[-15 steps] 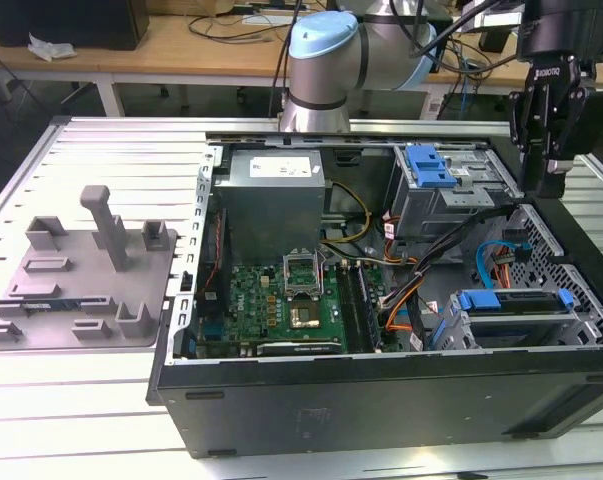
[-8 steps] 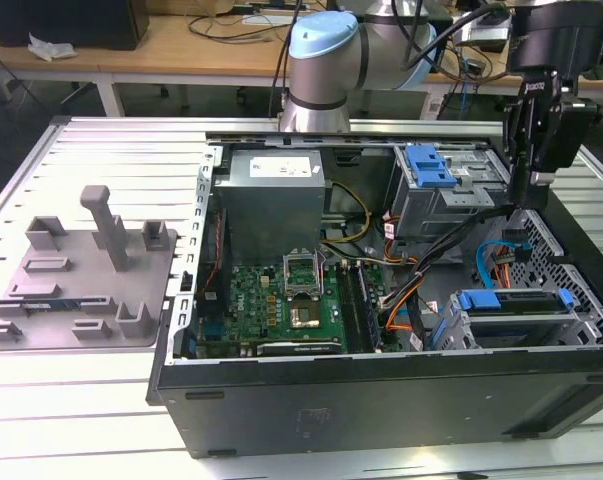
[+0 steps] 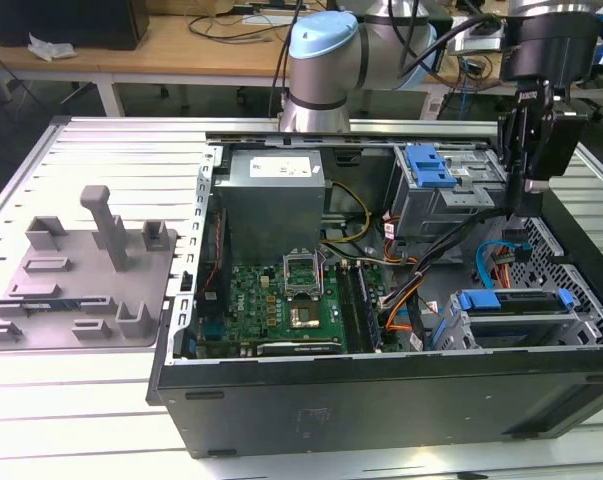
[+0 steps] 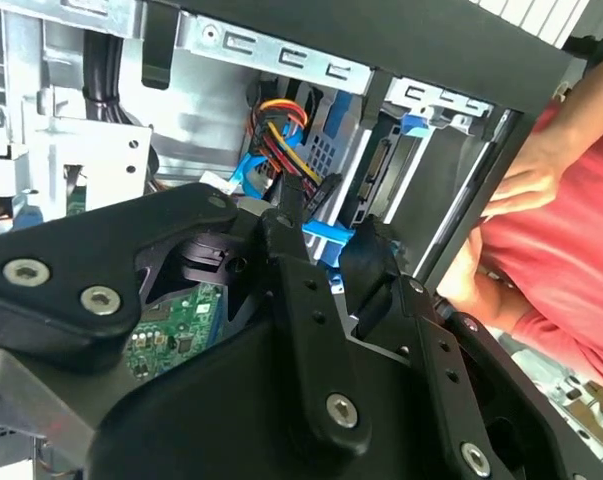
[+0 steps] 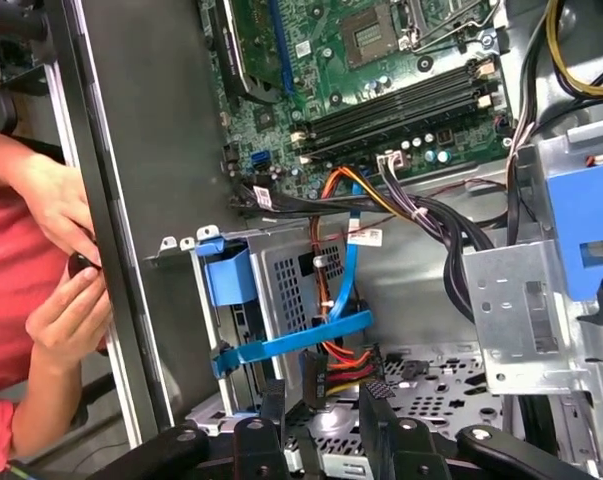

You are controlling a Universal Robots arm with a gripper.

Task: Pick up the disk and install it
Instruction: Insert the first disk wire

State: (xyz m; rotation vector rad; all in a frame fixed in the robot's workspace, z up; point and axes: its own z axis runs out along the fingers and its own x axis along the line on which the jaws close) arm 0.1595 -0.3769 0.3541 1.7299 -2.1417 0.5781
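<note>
One open PC case (image 3: 381, 400) on a ribbed metal desk (image 3: 101, 150). Grey fixture with posts (image 3: 91, 270) lies on the exterior view's left. Wooden desks (image 3: 171, 45) with cables stand behind. Arm reaches down into the case on the exterior view's right. Pincer (image 3: 517, 232) released, fingers (image 5: 273, 400) parted, nothing gripped; black connector with coloured wires (image 5: 316, 372) sits between the tips. Disk (image 3: 511, 300) is seated in the lower drive cage by the case's near corner, blue rail on top, close below the pincer and not touching it. Person's hands (image 5: 66, 310) are held together beyond the case edge.
</note>
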